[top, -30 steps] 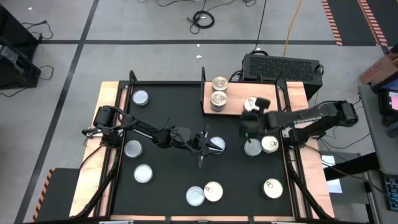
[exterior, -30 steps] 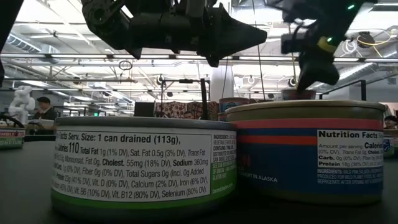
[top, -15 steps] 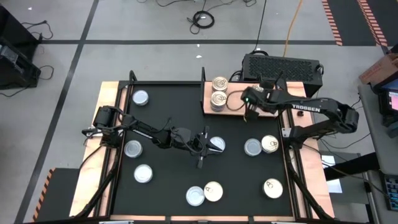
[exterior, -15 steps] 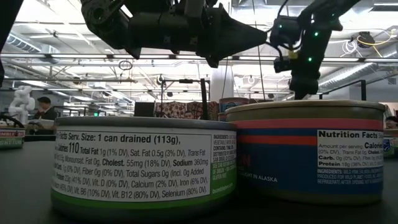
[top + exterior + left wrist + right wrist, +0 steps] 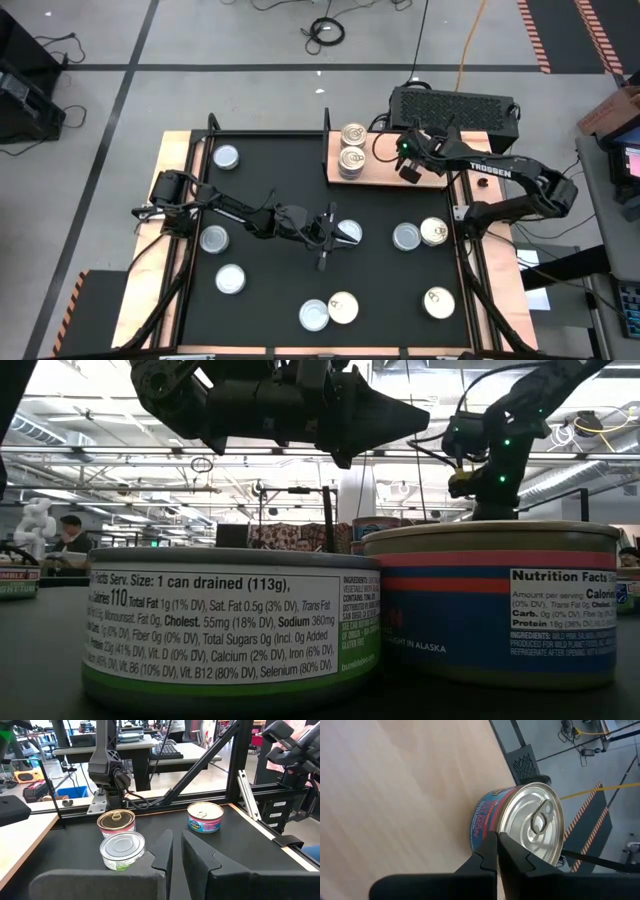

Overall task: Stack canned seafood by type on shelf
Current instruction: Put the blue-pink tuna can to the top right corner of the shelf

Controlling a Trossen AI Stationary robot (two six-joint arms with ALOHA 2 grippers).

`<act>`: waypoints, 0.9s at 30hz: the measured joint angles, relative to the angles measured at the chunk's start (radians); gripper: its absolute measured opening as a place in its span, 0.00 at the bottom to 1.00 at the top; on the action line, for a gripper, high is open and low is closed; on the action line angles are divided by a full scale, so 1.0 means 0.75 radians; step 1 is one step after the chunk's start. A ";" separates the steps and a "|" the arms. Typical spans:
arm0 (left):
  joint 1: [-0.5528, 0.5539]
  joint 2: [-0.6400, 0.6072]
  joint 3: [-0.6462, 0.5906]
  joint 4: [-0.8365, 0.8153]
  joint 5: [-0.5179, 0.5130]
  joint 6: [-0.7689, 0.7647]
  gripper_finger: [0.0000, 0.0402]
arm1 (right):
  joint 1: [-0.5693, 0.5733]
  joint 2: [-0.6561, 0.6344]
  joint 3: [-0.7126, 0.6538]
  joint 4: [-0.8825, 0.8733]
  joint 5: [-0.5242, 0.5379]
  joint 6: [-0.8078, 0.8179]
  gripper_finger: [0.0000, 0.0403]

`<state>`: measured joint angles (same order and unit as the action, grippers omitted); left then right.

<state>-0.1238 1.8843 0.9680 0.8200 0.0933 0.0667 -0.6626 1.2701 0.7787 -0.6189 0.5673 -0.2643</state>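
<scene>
Bright, even overhead light; the low view's ceiling glares, arms silhouetted.

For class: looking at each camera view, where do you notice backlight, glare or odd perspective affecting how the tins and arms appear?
Low view: bright ceiling lights behind turn the arms overhead into dark silhouettes, and the green-label tin and red-and-blue tin loom huge. Right wrist view: the pull-tab tin on the shelf looks tilted, its lid shiny. High view: even light, soft shadows on the black table.

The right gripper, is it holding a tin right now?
No, in the right wrist view the right gripper is shut and empty, with a pull-tab tin standing on the shelf beyond it.
</scene>
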 joint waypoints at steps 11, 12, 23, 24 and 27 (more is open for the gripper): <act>0.000 0.000 0.000 0.000 0.000 0.000 0.11 | -0.120 0.050 -0.005 0.078 -0.071 -0.049 0.00; 0.000 0.000 0.000 0.000 0.000 0.000 0.11 | -0.123 0.064 -0.005 0.078 -0.077 -0.049 0.00; 0.000 0.000 0.000 0.000 0.000 0.001 0.11 | -0.130 0.101 -0.004 0.104 -0.094 -0.027 0.00; 0.001 0.000 0.000 0.000 0.000 0.002 0.11 | -0.130 0.099 -0.004 0.104 -0.097 -0.027 0.00; 0.002 0.000 0.000 0.000 0.000 0.002 0.11 | -0.127 0.098 -0.004 0.103 -0.103 -0.026 0.01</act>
<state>-0.1221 1.8843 0.9680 0.8200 0.0933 0.0680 -0.7579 1.3437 0.7757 -0.5415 0.4901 -0.2840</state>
